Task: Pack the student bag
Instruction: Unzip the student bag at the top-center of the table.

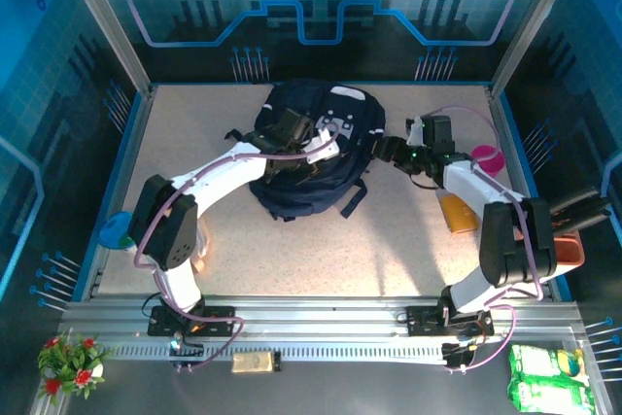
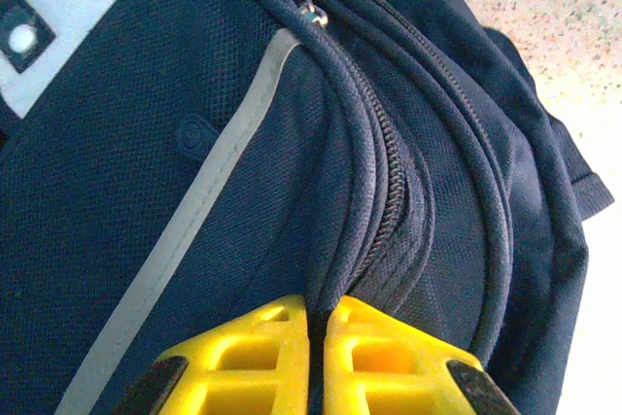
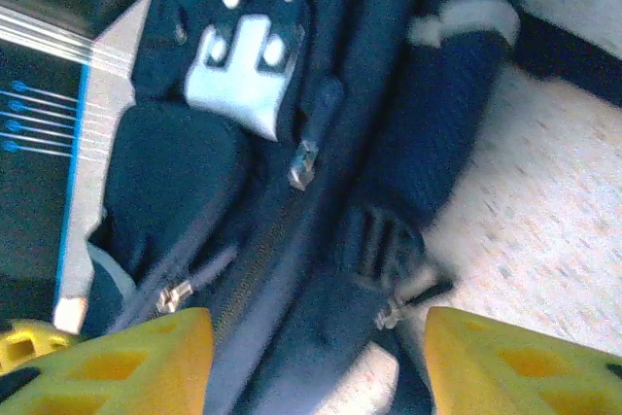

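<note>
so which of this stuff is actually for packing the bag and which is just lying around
For the job: student bag, left pincer shut on its zip seam, right pincer open over it, perhaps the flat orange item.
Lying about: pink cup, flowers, green packets.

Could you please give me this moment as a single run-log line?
bag: lying on table | left fingers: shut on bag seam | right fingers: open, over bag
</note>
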Robot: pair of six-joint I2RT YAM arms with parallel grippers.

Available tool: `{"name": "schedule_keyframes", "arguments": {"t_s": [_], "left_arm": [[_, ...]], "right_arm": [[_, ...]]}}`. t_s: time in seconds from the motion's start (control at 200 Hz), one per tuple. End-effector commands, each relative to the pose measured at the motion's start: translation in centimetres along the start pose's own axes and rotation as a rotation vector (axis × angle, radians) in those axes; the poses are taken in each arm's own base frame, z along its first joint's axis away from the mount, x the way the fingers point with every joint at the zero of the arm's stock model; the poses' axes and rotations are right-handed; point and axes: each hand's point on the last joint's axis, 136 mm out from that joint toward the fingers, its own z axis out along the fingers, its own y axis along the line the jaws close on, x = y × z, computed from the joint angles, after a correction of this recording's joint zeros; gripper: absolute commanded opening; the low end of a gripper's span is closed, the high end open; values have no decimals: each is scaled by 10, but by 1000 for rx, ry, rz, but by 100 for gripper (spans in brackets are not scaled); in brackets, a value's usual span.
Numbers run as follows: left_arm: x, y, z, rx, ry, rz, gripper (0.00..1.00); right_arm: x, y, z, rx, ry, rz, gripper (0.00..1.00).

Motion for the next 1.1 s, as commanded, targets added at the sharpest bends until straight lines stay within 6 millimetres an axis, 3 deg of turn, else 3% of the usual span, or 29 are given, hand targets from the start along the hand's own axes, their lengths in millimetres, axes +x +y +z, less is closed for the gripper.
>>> {"name": "schedule_keyframes", "arguments": {"t_s": [0.0,0.155,0.325,0.475,0.605,0.72,0.875,1.096], "left_arm": [[-24,-2,-24,18,-137,-59,8],[-23,-1,-35,24,-182,-93,8],[-20,0,-39,34,-197,-115,8],[-19,-3,-40,48,-197,-118,9],[-20,-4,-41,50,-204,-118,9],[-21,-2,-41,46,-206,-119,9],[-21,-1,-39,41,-205,-125,9],[-24,1,-36,40,-204,-126,9]], "right_arm": [[-18,29,16,-119,-3,-56,58],[-39,39,42,-177,8,-71,57],[-47,34,76,-184,65,-71,54],[-42,34,93,-207,111,-89,54],[-25,31,105,-209,178,-102,54],[-6,27,107,-192,239,-105,52],[14,29,95,-213,274,-111,52],[26,34,81,-250,284,-125,44]]}}
